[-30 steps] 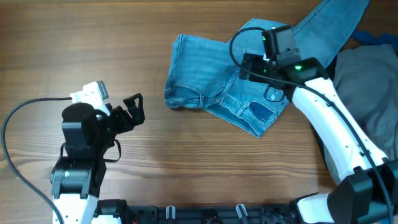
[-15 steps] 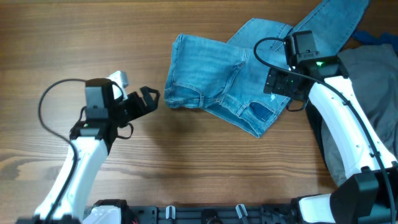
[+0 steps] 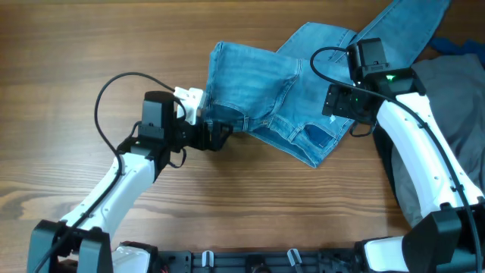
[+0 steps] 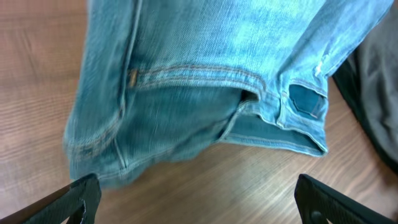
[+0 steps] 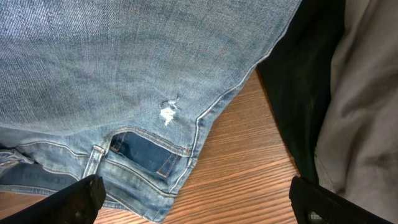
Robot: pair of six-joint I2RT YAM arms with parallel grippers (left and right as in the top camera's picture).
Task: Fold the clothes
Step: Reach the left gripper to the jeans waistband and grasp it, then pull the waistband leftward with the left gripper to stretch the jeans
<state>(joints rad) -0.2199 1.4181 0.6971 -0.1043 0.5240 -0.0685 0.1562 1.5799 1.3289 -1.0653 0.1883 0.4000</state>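
The light blue jeans [image 3: 265, 95] lie crumpled at the table's upper middle, one leg running off to the top right. My left gripper [image 3: 217, 136] stands open at their lower left edge, low over the wood. In the left wrist view the denim [image 4: 186, 81] fills the top, and bare wood lies between the fingertips [image 4: 82, 194]. My right gripper [image 3: 333, 102] hovers open above the jeans' right edge. The right wrist view shows the waistband corner and a pocket [image 5: 146, 155] on the left, with wood between the left fingertip [image 5: 84, 194] and the right one.
A grey garment [image 3: 447, 114] lies bunched at the table's right edge, with black fabric [image 5: 305, 81] between it and the jeans. A bit of bright blue fabric [image 3: 457, 45] shows at the top right. Bare wood table [image 3: 91, 61] spreads left and front.
My left arm has swung right across the table until its gripper reached the jeans' left edge. The right gripper shifted right off the jeans' middle, then held still.
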